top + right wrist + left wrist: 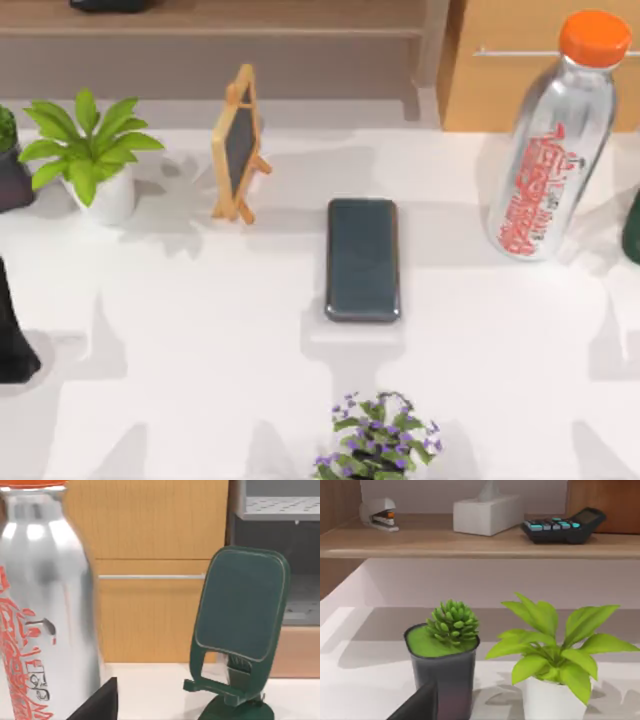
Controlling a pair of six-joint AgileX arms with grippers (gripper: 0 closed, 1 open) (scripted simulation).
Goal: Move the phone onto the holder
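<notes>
Flowers (378,445) at bottom centre of top view. Phone (362,259) flat on table (200,350), mid-frame, w/ easel (238,143) upper left, bottle (548,150) upper right. Green holder (239,635) upright beside bottle. End effectors' state: can't tell.

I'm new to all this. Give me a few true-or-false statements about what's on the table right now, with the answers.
1. The phone lies flat on the table. True.
2. The phone already rests on the green holder. False: the holder stands empty beside the bottle, at the table's right.
3. The bottle has an orange cap. True.
4. The wooden easel stands to the right of the phone. False: it stands to the phone's left.
5. A purple-flowered plant sits at the table's near edge. True.
</notes>
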